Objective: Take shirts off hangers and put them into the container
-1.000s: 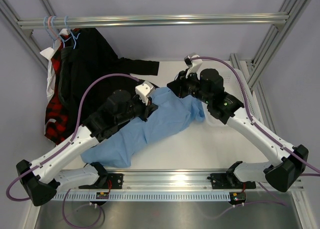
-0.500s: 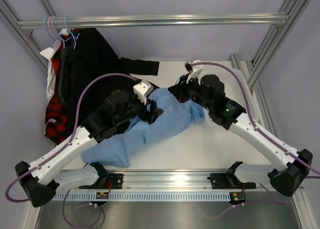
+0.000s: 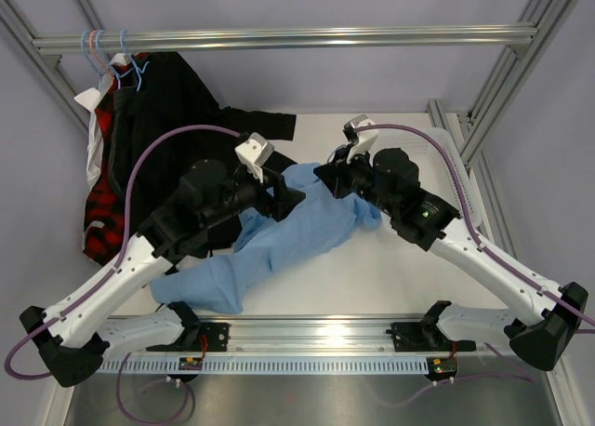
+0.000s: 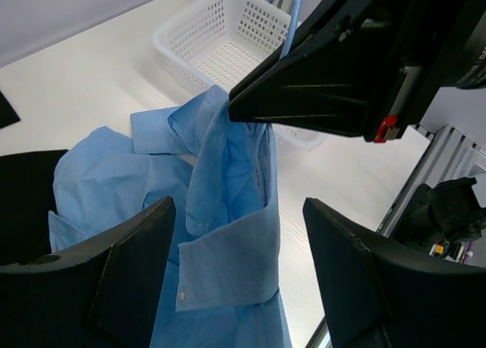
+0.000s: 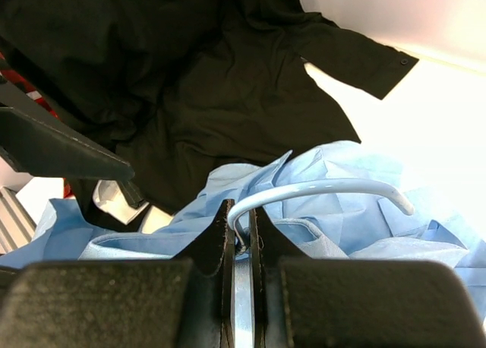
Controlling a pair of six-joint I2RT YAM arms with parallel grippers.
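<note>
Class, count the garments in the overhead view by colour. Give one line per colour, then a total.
Light blue shirt: 1
Black shirt: 1
Red-and-black plaid shirt: 1
White shirt: 1, mostly hidden behind the others
Total: 4

walls [image 3: 372,82]: plain pale grey, far and both sides | table [image 3: 400,277]: white matte top | frame: aluminium rail [image 3: 325,37] across far top, slanted posts [image 3: 502,82] at left and right | near edge: slotted aluminium bar [image 3: 316,331], white perforated strip [image 3: 307,363], brushed steel sheet [image 3: 307,403] | light: even, soft glare on bar
</note>
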